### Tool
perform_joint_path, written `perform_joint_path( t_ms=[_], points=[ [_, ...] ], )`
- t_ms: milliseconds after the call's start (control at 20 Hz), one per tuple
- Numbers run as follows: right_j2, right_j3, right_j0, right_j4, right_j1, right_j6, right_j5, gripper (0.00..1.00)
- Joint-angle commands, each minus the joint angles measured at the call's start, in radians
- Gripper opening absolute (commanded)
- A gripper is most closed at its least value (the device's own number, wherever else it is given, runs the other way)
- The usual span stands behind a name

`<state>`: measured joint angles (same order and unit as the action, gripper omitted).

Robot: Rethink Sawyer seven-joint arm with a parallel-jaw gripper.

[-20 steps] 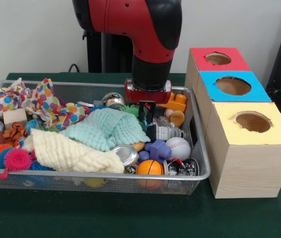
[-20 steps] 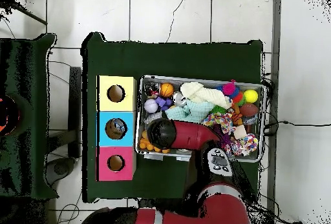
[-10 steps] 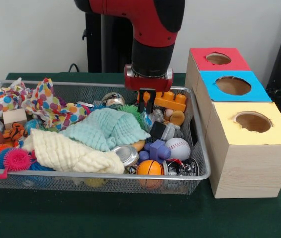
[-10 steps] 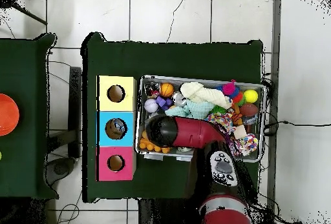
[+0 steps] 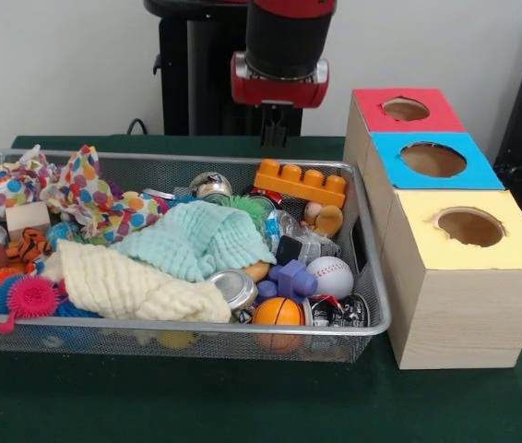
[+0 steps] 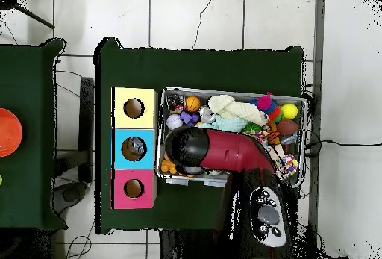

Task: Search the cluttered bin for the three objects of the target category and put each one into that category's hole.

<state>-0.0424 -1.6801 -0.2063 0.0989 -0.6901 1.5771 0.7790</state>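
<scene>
The silver wire-mesh bin (image 5: 104,342) is packed with toys and cloths; in the overhead view its rim (image 6: 224,91) shows beside the boxes. One crushed clear bottle (image 5: 305,244) with a black cap lies at the bin's right side, between the mint cloth and the baseball. I see no other clear bottles in the bin; they may be buried. My gripper (image 5: 275,138) hangs high above the bin's back rim, shut and holding nothing. In the overhead view the red arm (image 6: 216,151) covers the gripper and the bin's left middle.
Three boxes with holes stand right of the bin: red (image 5: 406,109), blue (image 5: 433,159), yellow (image 5: 470,226). In the bin lie an orange brick (image 5: 302,182), a baseball (image 5: 330,275), a silver can (image 5: 235,288), an orange ball (image 5: 278,312), and a mint cloth (image 5: 196,238).
My gripper has risen straight up out of the bin's right side, empty. The orange brick now shows in full.
</scene>
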Motion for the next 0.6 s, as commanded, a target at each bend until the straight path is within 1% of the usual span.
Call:
perform_joint_path(
  t_ms=[50, 400, 450, 600],
  points=[
    [0.063, 0.035, -0.021, 0.002, -0.045, 0.029, 0.116, 0.00],
    [0.074, 0.023, -0.033, 0.001, -0.043, 0.029, 0.096, 0.00],
    [0.076, 0.015, -0.037, 0.004, -0.034, 0.029, 0.069, 0.00],
    [0.098, -0.005, -0.062, 0.013, 0.032, 0.026, -0.047, 0.00]
  ],
)
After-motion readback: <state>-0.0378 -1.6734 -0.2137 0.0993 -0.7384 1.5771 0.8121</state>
